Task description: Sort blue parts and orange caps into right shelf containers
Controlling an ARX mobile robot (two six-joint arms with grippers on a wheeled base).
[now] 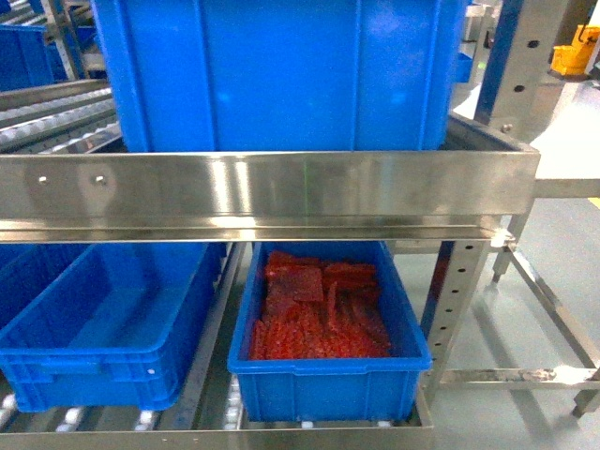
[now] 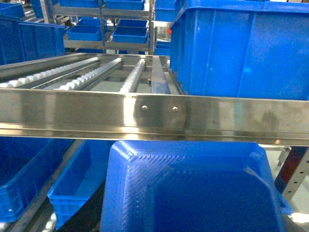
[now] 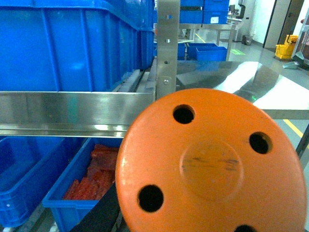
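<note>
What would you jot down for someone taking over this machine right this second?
Left gripper: not visible; a blue part fills the bottom of its wrist view, probably held.
Right gripper: not visible; an orange cap with round holes fills its view, probably held.
Shelf: one big crate on the upper level; below, the left crate looks empty and the right crate holds a pile of red-orange pieces.
Done: cannot tell beyond that pile.
Left: put the part and the cap into their crates, likely the cap in the right one.
</note>
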